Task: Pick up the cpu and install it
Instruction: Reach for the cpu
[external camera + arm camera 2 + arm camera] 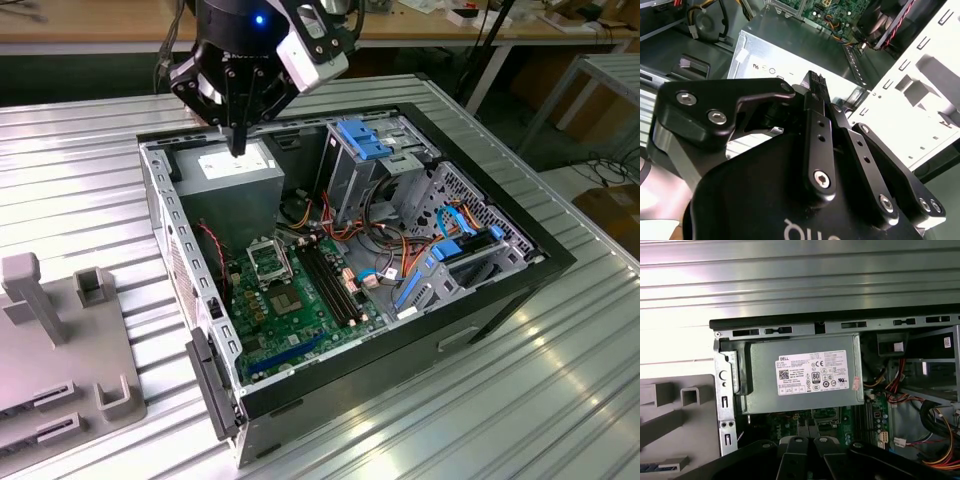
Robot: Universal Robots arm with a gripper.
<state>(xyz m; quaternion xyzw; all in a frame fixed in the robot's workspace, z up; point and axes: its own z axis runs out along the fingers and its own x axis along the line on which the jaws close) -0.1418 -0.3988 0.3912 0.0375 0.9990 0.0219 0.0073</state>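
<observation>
My gripper [238, 148] hangs above the open computer case [556, 256], its two black fingers pointing straight down over the grey power supply [232, 172] at the case's far corner. The fingers look pressed together with nothing showing between them in the second wrist view [813, 82]. In the first wrist view the gripper [811, 441] sits over the labelled power supply [800, 376]. The silver-framed square socket [268, 262] lies on the green board [300, 325], nearer the camera than the gripper. The cpu is out of view.
A grey chip [287, 300] is fixed to the board below the socket. Drive cages with blue clips [365, 140] and bundled cables [400, 250] crowd the exterior view's right of the case. A grey holder block [60, 350] sits on the ribbed metal table [520, 400].
</observation>
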